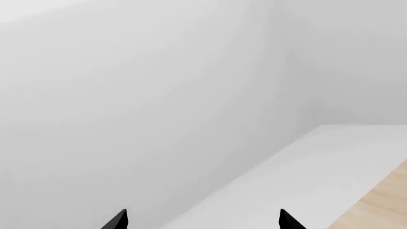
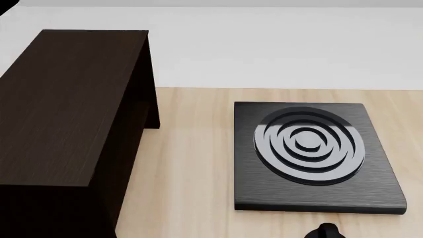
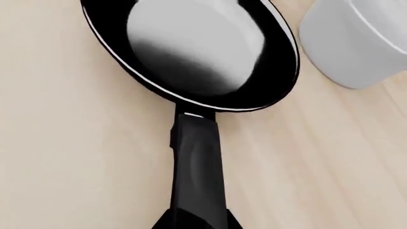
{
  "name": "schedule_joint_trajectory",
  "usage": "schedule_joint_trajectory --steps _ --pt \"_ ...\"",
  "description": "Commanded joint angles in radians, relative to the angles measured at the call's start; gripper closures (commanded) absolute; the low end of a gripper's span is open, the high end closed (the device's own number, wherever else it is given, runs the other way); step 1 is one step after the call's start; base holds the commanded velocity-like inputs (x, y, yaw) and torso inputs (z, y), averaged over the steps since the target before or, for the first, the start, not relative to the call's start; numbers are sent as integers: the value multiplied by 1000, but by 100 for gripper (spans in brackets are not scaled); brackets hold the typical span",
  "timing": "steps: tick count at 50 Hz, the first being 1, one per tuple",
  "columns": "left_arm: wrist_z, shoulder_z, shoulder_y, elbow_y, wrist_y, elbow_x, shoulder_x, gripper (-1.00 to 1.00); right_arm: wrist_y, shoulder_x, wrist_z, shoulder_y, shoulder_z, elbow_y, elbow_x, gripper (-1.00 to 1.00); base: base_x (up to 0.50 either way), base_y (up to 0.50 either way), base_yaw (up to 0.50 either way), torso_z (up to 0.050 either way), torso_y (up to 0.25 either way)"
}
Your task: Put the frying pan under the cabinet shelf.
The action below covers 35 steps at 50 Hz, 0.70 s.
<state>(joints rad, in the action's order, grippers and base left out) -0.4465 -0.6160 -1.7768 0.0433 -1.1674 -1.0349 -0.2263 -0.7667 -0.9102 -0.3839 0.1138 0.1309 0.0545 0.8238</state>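
Frying pan [image 3: 190, 52] black, grey-glossy inside; cabinet shelf [image 2: 63, 109] dark brown wood-grain; pot [image 3: 356, 40] seemingly white.

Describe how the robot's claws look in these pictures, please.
Little of them shows. The left claw appears only as two pointed, matte black fingertips at the frame edge. The right claw shows as black, angular parts. No cables, markings or arm links can be seen.
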Motion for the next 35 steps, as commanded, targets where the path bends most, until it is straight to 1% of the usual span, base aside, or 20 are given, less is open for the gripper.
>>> schedule_joint_trajectory --steps 1,3,9,18,24,35 --pt "-28 26 -34 18 -32 -32 -9 -100 -72 -79 -65 77 132 -207 64 100 0 0 0 0 0" --pt "-29 29 -37 17 -31 -33 -14 -100 -95 -102 -83 91 170 -255 85 100 0 0 0 0 0" --pt "-31 36 -49 15 -34 -39 -20 -100 -144 -137 -114 88 210 -322 124 100 0 0 0 0 2" --pt "-47 56 -66 28 -53 -63 -36 -100 -211 -197 -152 46 236 -389 172 100 0 0 0 0 1" --pt "-58 65 -69 35 -61 -76 -44 -100 -217 -223 -142 42 245 -403 173 100 0 0 0 0 2" --pt "-71 72 -63 48 -63 -92 -54 -100 -270 -276 -139 57 320 -455 208 100 0 0 0 0 1"
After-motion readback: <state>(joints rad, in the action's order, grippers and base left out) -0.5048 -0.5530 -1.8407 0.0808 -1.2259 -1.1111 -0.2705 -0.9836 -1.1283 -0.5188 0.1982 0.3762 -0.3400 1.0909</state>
